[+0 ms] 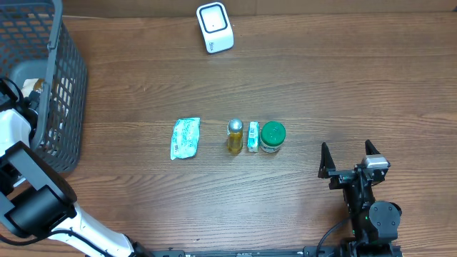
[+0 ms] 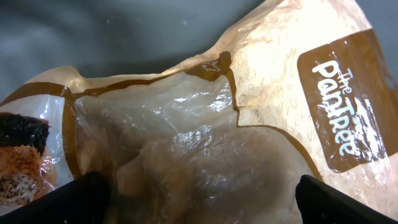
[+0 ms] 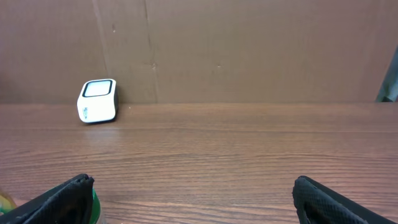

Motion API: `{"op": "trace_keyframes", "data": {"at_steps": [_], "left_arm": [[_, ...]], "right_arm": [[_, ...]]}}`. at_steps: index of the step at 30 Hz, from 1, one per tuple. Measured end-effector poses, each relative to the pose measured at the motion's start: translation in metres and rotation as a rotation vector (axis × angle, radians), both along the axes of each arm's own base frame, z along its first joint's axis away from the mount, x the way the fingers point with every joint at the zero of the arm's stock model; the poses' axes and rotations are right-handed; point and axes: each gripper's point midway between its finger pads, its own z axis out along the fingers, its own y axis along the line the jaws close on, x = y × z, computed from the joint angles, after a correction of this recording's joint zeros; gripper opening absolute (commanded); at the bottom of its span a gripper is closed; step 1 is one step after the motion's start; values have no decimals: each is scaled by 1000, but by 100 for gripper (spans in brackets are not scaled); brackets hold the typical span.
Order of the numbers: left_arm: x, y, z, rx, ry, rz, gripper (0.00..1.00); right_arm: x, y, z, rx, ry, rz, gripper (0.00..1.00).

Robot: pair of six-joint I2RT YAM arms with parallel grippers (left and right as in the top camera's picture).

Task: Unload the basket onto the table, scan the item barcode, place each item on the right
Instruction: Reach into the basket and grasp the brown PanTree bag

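Overhead, the left arm point(image 1: 32, 200) reaches into the basket point(image 1: 68, 93) at nine o'clock. The scanner point(image 1: 215, 27) sits at twelve, and the right gripper point(image 1: 348, 153) waits at five, jaws apart.

Left wrist: the left gripper point(image 2: 211, 202) hangs spread wide over the packet point(image 2: 205, 124). The slack, glossy film will likely bunch or slip, creasing its barcode.

Right wrist: the scanner is at ten.

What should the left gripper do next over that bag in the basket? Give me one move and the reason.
Probably lower the left gripper a little and close on the bag. Its jaws stand open on either side of the crinkled plastic lying in the basket. Nothing is held yet, and the scanner stands well away from the basket, so the bag must be picked up first.
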Motion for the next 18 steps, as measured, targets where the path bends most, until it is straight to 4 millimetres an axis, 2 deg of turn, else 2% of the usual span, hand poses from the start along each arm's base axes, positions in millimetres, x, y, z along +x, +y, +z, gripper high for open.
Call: {"op": "trace_keyframes", "data": {"at_steps": [10, 18], "left_arm": [[-9, -10, -6, 34, 111, -177, 100], [-21, -14, -10, 47, 195, -259, 81]], "right_arm": [[0, 0, 0, 0, 0, 0, 100], [0, 0, 0, 0, 0, 0, 100]]}}
